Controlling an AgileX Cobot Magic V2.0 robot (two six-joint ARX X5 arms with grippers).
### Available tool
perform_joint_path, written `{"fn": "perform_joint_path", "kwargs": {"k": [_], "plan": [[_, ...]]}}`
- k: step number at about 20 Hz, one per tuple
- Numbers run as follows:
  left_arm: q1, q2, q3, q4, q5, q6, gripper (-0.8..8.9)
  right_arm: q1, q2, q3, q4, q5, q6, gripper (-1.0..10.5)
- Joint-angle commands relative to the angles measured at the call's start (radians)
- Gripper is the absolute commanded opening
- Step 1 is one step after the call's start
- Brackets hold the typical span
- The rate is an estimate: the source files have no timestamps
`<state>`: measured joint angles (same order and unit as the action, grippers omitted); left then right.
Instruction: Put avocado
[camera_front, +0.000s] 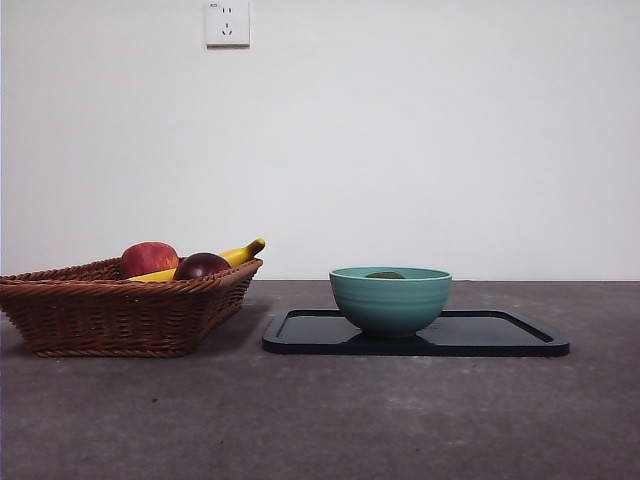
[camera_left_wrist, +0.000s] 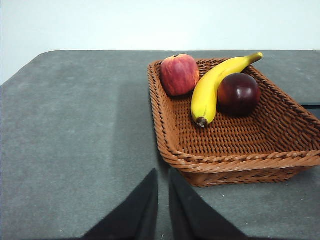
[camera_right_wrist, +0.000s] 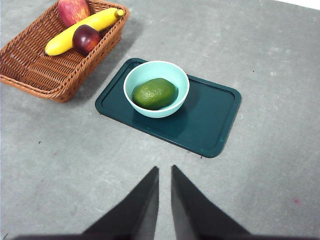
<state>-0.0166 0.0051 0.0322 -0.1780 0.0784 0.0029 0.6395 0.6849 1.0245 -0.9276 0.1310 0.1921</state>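
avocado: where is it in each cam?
Front view: only the top of the avocado shows above the teal bowl rim, on the dark tray.
Left wrist view: not in it; only the wicker basket with fruit.
Right wrist view: avocado inside the bowl, on the tray.
Shared landmark: the basket.

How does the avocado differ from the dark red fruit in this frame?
The avocado is dull green and oval; the dark red fruit is glossy maroon and rounder. The avocado lies alone in the teal bowl on the tray; the dark red fruit sits in the wicker basket against the banana. Neither is held by a gripper.
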Motion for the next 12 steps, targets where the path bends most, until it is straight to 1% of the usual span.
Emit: {"fn": "perform_joint_path", "kwargs": {"k": [1, 8, 10, 11, 12], "plan": [[-0.001, -0.002, -0.021, -0.008, 0.001, 0.011, 0.32, 0.007, 0.005, 0.01, 0.011, 0.001, 0.01, 0.3], [-0.001, -0.002, -0.02, -0.008, 0.001, 0.011, 0.32, -0.003, -0.009, 0.009, 0.011, 0.001, 0.01, 0.3], [-0.001, -0.002, -0.02, -0.008, 0.001, 0.011, 0.32, -0.09, -0.088, -0.011, 0.064, 0.011, -0.15, 0.3], [-0.001, -0.002, -0.02, -0.008, 0.001, 0.011, 0.32, -0.177, -0.15, -0.057, 0.142, -0.03, -0.183, 0.3], [-0.001, -0.002, -0.02, -0.008, 0.001, 0.011, 0.32, -0.256, -0.208, -0.119, 0.224, -0.061, -0.2, 0.3]]}}
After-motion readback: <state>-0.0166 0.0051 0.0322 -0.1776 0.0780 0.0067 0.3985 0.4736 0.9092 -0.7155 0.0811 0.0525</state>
